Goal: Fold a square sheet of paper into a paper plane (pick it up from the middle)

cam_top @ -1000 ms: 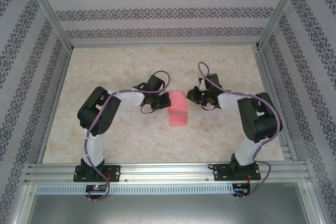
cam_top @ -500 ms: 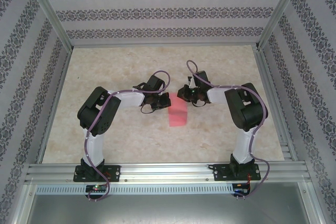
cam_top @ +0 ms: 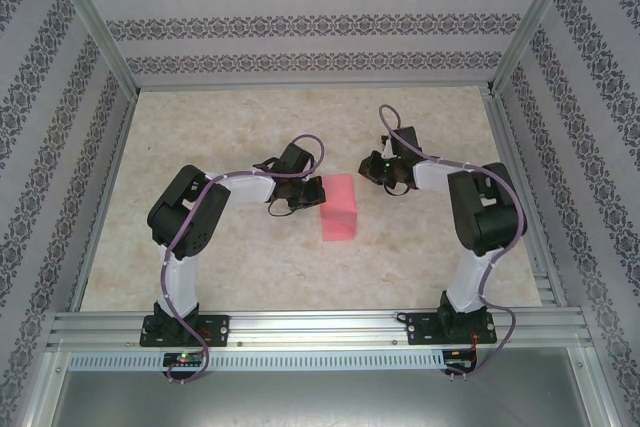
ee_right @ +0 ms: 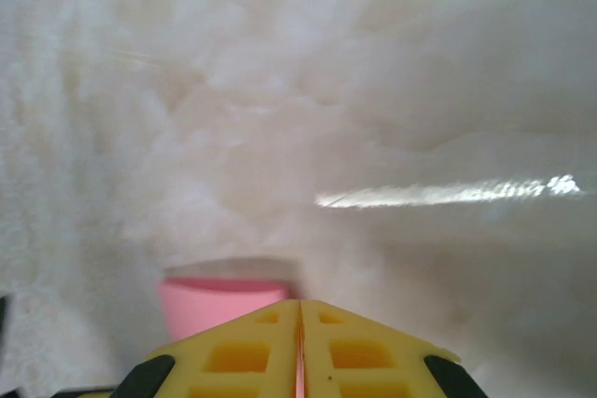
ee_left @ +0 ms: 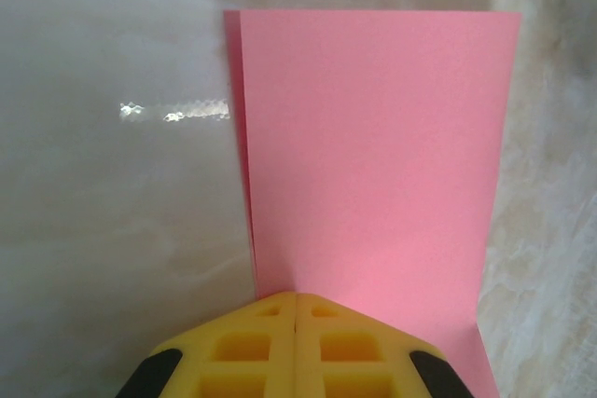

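Pink square sheet of paper (cam_top: 339, 207) lies halved. Our right gripper (cam_top: 373, 169), pressed together, has backed toward the table's right edge, and the left gripper (ee_left: 296, 309), likewise closed, rests at the sheet's edge. We judge this crease not yet pressed flat.

One pink paper (cam_top: 340, 205), lying in two layers. Two arms, the left arm (cam_top: 188, 215) and the right arm (cam_top: 488, 217). Two grippers, the left gripper (ee_left: 295, 297) and the right gripper (ee_right: 299, 303), each with two yellow fingers (ee_left: 252, 349), four fingers in all. One table (cam_top: 230, 127). Three patterned walls (cam_top: 300, 17).
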Available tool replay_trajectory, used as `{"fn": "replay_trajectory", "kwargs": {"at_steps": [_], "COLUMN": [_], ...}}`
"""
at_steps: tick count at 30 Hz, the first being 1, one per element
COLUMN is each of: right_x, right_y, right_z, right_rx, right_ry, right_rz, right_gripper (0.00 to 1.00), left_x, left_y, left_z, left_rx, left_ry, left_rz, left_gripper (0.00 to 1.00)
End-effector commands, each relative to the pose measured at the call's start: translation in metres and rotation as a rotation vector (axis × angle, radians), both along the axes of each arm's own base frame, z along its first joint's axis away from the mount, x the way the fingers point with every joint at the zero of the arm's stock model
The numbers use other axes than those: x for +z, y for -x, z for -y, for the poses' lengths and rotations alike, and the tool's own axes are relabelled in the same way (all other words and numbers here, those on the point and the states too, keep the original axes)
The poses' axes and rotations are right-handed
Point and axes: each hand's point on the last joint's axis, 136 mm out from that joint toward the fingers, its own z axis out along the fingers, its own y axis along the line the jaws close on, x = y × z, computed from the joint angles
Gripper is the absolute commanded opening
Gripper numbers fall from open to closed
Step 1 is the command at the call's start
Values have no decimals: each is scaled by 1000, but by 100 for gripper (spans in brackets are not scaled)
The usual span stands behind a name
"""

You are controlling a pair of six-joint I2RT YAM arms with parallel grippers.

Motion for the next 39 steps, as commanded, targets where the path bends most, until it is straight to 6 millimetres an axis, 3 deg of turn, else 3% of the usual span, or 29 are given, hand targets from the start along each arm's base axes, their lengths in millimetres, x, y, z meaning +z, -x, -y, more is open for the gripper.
{"fn": "replay_trajectory", "kwargs": {"at_steps": [1,5,10,18,28,39], "right_x": [25,12,-11,-43,-61,-78], "right_y": [29,72,105,135,162,224], "right_z": [-21,-47,-55,-48,-36,-15], "right_rx": [87,178,226,252,263,276], "right_ry": [-25,-76,-69,-26,-2,50], "right_rz": [37,-51,-145,-244,-305,-445], "right_gripper": [11,11,11,12,12,11], "left_x": [-81,-82,-84,-86,-89,-93], "left_y": [59,58,58,59,61,62], "left_z": [-62,-61,-62,-61,-63,-66], "left_rx": [19,19,24,23,33,42], "left_ry": [-318,-320,-323,-325,-336,-346], "left_rz": [-228,-225,-223,-224,-230,-234], "left_gripper": [0,0,0,0,0,0]}}
